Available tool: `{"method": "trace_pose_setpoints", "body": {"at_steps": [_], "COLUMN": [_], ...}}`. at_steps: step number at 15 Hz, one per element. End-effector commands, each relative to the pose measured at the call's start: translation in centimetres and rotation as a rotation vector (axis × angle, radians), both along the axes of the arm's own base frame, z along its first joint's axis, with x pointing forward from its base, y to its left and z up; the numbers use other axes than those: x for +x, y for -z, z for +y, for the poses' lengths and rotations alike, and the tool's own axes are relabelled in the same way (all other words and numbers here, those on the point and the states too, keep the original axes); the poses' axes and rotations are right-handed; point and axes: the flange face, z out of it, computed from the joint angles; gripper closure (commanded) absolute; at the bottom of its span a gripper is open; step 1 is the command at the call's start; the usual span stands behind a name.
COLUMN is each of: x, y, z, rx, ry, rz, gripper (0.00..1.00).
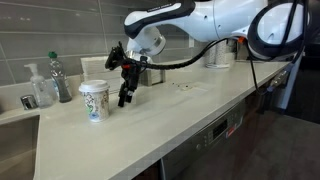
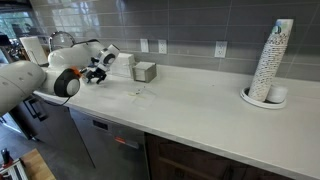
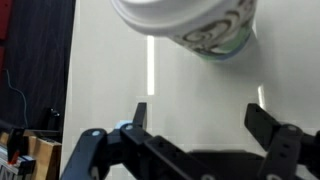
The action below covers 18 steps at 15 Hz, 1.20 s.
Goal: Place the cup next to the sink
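Note:
A white paper cup point(image 1: 94, 101) with a green and brown print stands upright on the pale counter, a short way from the sink point(image 1: 18, 135) at the left. My gripper point(image 1: 126, 94) is just to the right of the cup, apart from it, with its fingers spread. In the wrist view the cup point(image 3: 200, 25) fills the top of the frame and my open gripper point(image 3: 203, 118) holds nothing between its fingers. In an exterior view point(image 2: 97, 72) my gripper hides most of the cup.
A soap dispenser point(image 1: 42, 88) and a bottle point(image 1: 60, 78) stand behind the sink. A grey box point(image 2: 145, 71) sits by the wall. A stack of paper cups point(image 2: 273, 62) stands on a plate point(image 2: 264, 99) at the far end. A container point(image 1: 220, 52) sits at the back.

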Motion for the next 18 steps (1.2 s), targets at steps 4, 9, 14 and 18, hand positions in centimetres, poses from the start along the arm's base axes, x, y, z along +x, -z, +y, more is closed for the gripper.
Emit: {"method": "trace_pose_setpoints", "body": {"at_steps": [4,9,14,18], "x": [0.0,-4.9,-9.4,-12.0], "y": [-8.0,-13.8,-16.4,-19.1], "z": [0.0,5.4,7.7,6.5], "rx": [-0.258,-0.290,-0.274,-0.280], "ry": [0.034,-0.185,-0.459,-0.667], "rz": [-0.206,-0.334,-0.319,-0.255], "gripper": [0.00,0.00,0.00,0.00]}}
